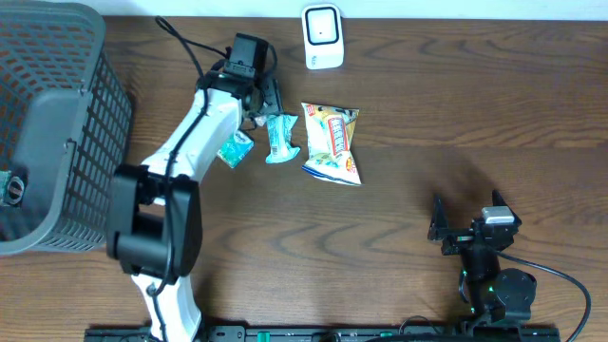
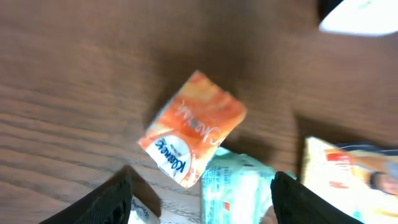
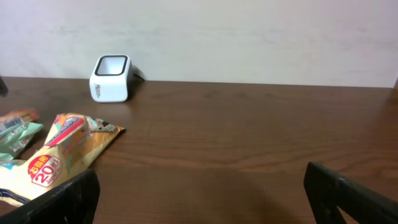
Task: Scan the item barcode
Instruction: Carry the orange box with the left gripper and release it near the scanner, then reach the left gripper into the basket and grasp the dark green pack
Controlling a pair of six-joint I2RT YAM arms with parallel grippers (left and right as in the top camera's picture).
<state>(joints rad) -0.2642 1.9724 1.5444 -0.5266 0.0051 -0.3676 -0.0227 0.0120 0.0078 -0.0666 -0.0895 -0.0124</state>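
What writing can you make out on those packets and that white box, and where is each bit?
"20", in a red circle on the yellow snack bag; the characters above it are too small to read.
"Kleenex", probably, upside down on the white corner of the orange packet; its orange script is blurred.
On the teal packet: print too blurred to read.
On the white scanner: one small mark, unreadable.

My left arm (image 1: 185,142), white links between black joint housings, a black cable (image 1: 185,43) along it; my right arm (image 1: 494,285), all black, trails its own cable (image 1: 559,273)
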